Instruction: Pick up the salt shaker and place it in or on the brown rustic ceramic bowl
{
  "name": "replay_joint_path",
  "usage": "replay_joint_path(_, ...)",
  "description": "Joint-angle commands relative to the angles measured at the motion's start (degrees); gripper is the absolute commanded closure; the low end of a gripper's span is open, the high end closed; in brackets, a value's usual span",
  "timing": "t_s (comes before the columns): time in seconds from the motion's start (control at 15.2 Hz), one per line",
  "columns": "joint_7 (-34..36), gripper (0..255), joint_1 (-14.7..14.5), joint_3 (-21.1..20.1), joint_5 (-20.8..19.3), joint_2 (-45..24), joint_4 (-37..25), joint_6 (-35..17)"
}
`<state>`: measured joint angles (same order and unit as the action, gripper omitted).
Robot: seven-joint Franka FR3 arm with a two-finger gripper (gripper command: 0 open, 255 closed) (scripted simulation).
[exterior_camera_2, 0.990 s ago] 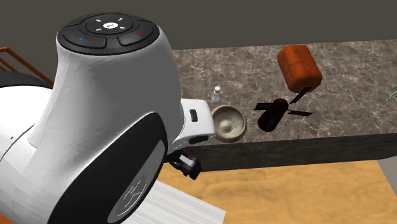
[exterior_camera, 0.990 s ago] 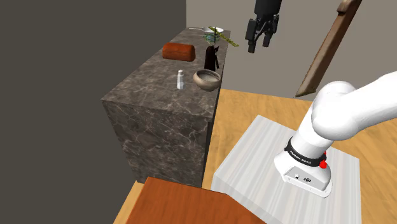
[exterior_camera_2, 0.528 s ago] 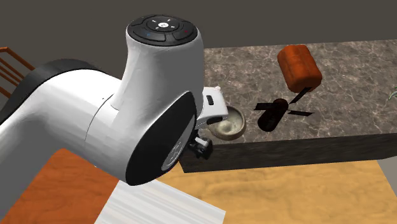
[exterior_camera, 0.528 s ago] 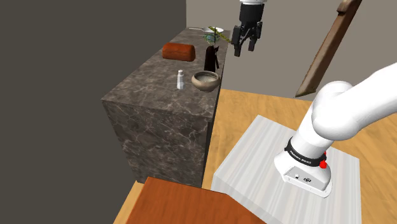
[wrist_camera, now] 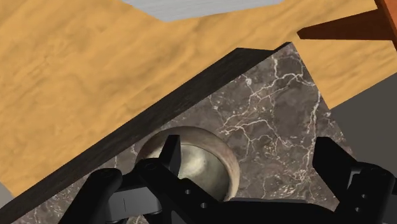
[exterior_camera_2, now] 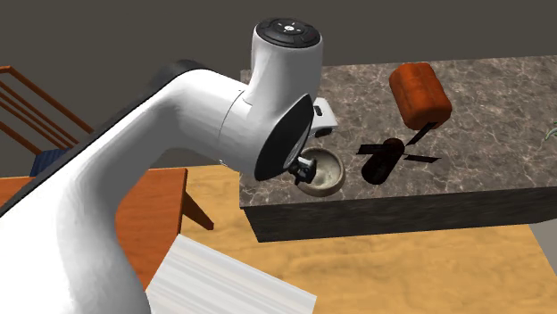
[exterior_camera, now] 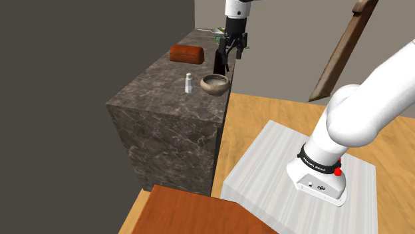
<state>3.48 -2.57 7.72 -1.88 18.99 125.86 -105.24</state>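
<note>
Shoulder view, arm: the white arm (exterior_camera: 359,113) rises from its base on the pale stand (exterior_camera: 266,159), bends out past the view's right edge, and its last link comes back in from the top, pointing almost straight down.
Shoulder view, hand: the black hand (exterior_camera: 230,53) hangs fingers-down above the dark marble table (exterior_camera: 166,126), near the long edge that faces the stand. Its tips overlap the top of a dark upright object (exterior_camera: 219,65); whether they touch it cannot be told.
Shoulder view, salt shaker: the small white salt shaker (exterior_camera: 189,83) stands upright on the table, untouched and well apart from the hand.
Shoulder view, bowl: the dull tan bowl (exterior_camera: 215,84) sits at the stand-side edge, just beside the salt shaker, which is farther in from that edge.
Shoulder view, other: a reddish-brown block (exterior_camera: 185,54) lies farther along the table.
Second exterior view, arm: the arm sweeps from the lower left up to a dark-capped joint above the table's corner.
Second exterior view, bowl: the bowl (exterior_camera_2: 326,174) lies close to the table's near edge, partly covered by the arm, with the dark object (exterior_camera_2: 384,161) beside it.
Wrist view, hand: the two black fingers stand wide apart, with marble and part of the bowl between them and nothing held.
Wrist view, bowl: the bowl (wrist_camera: 210,159) lies partly behind one finger, next to the table edge that borders the wooden floor (wrist_camera: 95,76).
</note>
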Motion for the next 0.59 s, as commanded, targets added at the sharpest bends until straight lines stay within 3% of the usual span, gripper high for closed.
replay_joint_path(0.0, -1.3, 0, -0.2, 0.6, 0.7, -4.2, -2.4, -2.2)
replay_joint_path(0.53, -5.9, 0, -0.6, 1.5, 4.9, -21.5, -14.7, -7.8)
